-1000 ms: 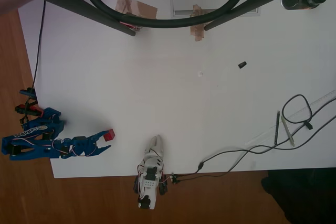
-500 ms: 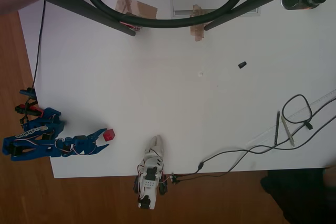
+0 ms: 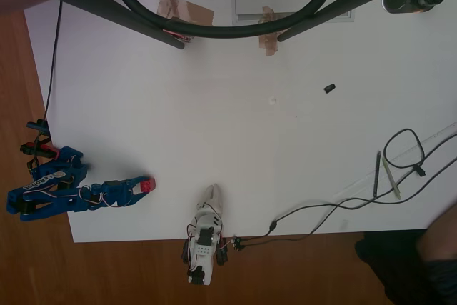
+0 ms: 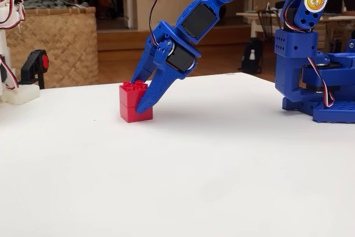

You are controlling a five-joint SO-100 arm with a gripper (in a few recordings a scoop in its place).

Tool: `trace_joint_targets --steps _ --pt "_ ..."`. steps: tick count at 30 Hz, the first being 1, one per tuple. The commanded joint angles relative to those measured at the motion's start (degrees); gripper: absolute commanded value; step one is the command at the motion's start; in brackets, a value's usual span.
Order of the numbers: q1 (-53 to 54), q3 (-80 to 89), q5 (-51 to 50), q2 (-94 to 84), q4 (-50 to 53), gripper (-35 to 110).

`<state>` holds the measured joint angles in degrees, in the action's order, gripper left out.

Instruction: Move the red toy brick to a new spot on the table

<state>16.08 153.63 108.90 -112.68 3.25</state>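
One red toy brick (image 4: 135, 102) on table (image 4: 222, 154), gripper (image 4: 138, 95) closed around it

One red toy brick (image 4: 135, 102) is seen at the left of the fixed view, and one blue gripper (image 4: 138, 94) is counted at it. One white table (image 3: 235, 141) is shown. Two brown tape patches (image 3: 185, 11) are counted at the upper middle of the overhead view, and one small black piece (image 3: 329, 88) lies at the upper right.
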Motion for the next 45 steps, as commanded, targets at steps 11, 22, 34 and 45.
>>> trace_joint_targets --steps 11,22,34,45 --pt "-10.02 -22.15 -10.55 -1.93 19.51 1" --pt "-15.73 -46.76 -12.92 16.35 23.29 0" --pt "-17.67 -75.50 -14.41 39.55 28.83 0" --pt "-20.83 -95.71 -24.43 53.79 29.09 0"
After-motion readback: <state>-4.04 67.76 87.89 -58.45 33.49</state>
